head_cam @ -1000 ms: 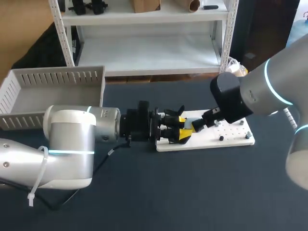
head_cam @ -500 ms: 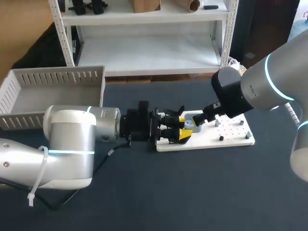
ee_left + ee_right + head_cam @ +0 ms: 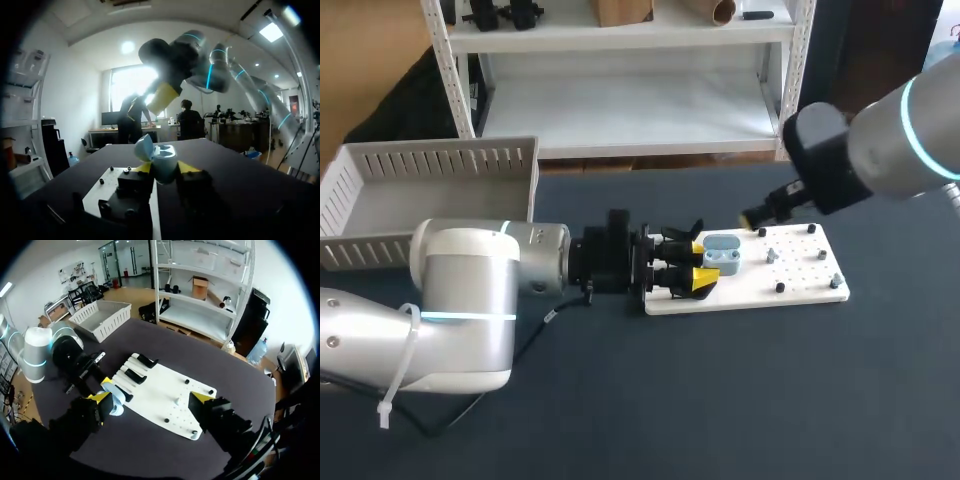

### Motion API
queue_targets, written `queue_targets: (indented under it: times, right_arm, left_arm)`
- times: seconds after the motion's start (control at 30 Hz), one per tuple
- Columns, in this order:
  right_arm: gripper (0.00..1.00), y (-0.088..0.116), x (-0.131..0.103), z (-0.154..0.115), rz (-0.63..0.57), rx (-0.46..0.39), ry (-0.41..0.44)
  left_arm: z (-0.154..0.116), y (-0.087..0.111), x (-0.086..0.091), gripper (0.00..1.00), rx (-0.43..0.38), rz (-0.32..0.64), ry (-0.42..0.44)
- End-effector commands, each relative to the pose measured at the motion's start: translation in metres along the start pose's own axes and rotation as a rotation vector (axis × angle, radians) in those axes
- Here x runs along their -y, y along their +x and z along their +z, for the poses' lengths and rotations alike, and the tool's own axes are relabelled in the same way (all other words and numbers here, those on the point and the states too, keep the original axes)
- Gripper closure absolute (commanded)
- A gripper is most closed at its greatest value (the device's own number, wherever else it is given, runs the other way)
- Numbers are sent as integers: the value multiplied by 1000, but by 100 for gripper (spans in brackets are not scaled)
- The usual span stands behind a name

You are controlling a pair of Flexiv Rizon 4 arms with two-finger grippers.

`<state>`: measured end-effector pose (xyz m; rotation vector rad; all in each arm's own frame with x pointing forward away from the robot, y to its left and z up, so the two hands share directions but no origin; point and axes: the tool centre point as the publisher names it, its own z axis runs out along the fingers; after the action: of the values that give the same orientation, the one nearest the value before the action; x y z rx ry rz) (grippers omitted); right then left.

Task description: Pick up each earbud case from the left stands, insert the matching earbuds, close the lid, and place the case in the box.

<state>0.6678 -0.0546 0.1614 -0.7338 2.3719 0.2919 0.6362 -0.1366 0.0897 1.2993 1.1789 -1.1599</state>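
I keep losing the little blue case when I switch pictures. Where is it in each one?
Head view: the blue case is held between the left gripper's yellow tips, over the white board.
Left wrist view: the case is between that gripper's own tips, lid open.
Right wrist view: the case is at the board's edge, beside one finger of the open right gripper.
Shared landmark: the white board.

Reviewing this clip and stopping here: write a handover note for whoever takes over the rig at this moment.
Left gripper: shut on the blue earbud case, lid open, over the white board's end.
Right gripper: open, empty, above the board.
Box: back left in the head view; no case seen inside.
Done: case grasped.
Left: earbuds inside cannot be confirmed; close lid, place case in box.
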Motion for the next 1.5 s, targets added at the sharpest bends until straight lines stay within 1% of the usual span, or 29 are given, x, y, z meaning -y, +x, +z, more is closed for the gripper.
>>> queue_targets:
  times: [0.03, 0.1, 0.27, 0.37, 0.43, 0.53, 0.63, 0.73, 0.77, 0.8, 0.83, 0.87, 1.0, 1.03, 1.07, 1.1, 1.2, 1.33, 1.4, 1.47, 1.5]
  right_arm:
    - [0, 20, 24, -24, -53, 17, 298]
    - [0, 29, 41, -24, -59, -16, 357]
    - [0, 50, 76, -22, -25, -97, 440]
    - [0, 63, 88, -19, -27, -143, 482]
    - [0, 72, 92, -15, -37, -178, 492]
    - [0, 85, 93, -7, -68, -232, 494]
    - [0, 98, 90, 0, -81, -276, 477]
    - [0, 108, 86, 7, -91, -306, 464]
    - [5, 110, 85, 9, -89, -314, 457]
    - [21, 112, 84, 11, -92, -321, 454]
    - [27, 114, 82, 11, -96, -323, 453]
    - [27, 115, 81, 12, -102, -326, 451]
    - [11, 118, 72, 15, -110, -338, 434]
    - [12, 119, 71, 15, -111, -341, 432]
    - [17, 119, 70, 15, -111, -343, 430]
    - [20, 121, 69, 16, -110, -344, 429]
    - [18, 126, 68, 21, -111, -358, 431]
    - [22, 130, 70, 29, -93, -372, 432]
    - [26, 131, 70, 32, -81, -375, 428]
    - [25, 132, 69, 35, -77, -377, 426]
    - [28, 132, 69, 37, -77, -377, 426]
  left_arm:
    - [0, 1, -1, 100, 1, 1, 2]
    - [0, 1, -1, 100, 1, 1, 2]
    - [0, 1, -1, 100, 1, 1, 2]
    - [0, 1, -1, 100, 1, 1, 2]
    - [0, 1, -1, 100, 1, 1, 2]
    - [0, 1, -1, 100, 1, 1, 2]
    - [0, 1, -1, 100, 1, 1, 2]
    - [0, 1, -1, 100, 1, 1, 2]
    - [0, 1, -1, 100, 1, 1, 2]
    - [0, 1, -1, 100, 1, 1, 2]
    - [0, 1, -1, 100, 1, 1, 2]
    - [0, 1, -1, 100, 1, 1, 2]
    - [0, 1, -1, 100, 1, 1, 2]
    - [0, 1, -1, 100, 1, 1, 2]
    - [0, 1, -1, 100, 1, 1, 2]
    - [0, 1, -1, 100, 1, 1, 2]
    - [0, 1, -1, 100, 1, 1, 2]
    - [0, 1, -1, 100, 1, 1, 2]
    - [0, 1, -1, 100, 1, 1, 2]
    - [0, 1, -1, 100, 1, 1, 2]
    - [0, 1, -1, 100, 1, 1, 2]
